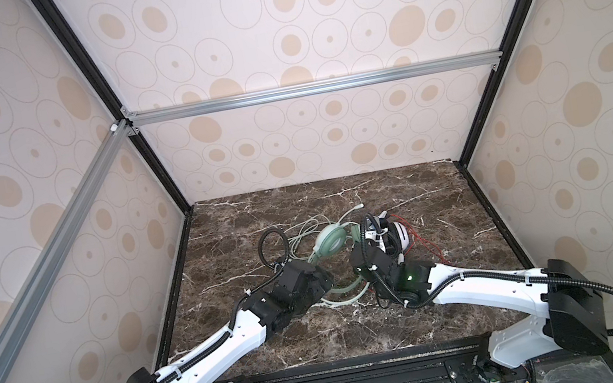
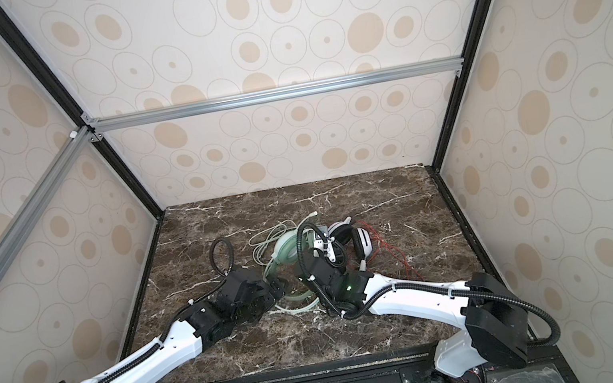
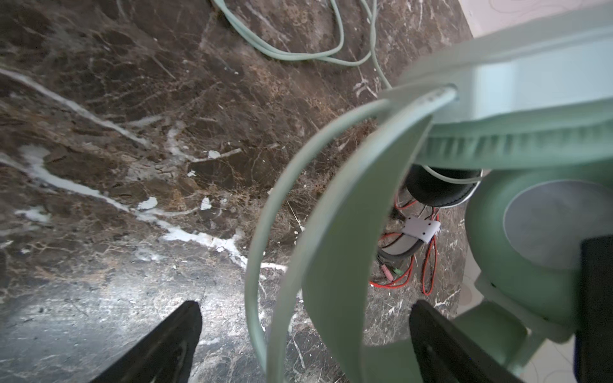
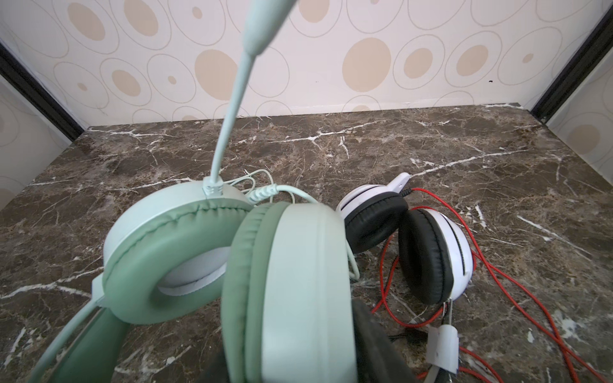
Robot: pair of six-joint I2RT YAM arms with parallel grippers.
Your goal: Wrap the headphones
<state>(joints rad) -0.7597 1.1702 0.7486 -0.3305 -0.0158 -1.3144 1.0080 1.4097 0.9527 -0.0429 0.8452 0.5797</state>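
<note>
Straddling the headband of mint-green headphones: left gripper.

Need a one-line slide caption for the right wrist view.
Green headset close up with its mic boom raised, white-and-black headset and red cable lying beside it on the marble table.

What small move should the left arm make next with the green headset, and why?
Probably close the left gripper on the green headband. The headband passes between its open jaws, the right gripper seems to grip one green earcup, and the cable lies loose on the table, not yet wrapped.
</note>
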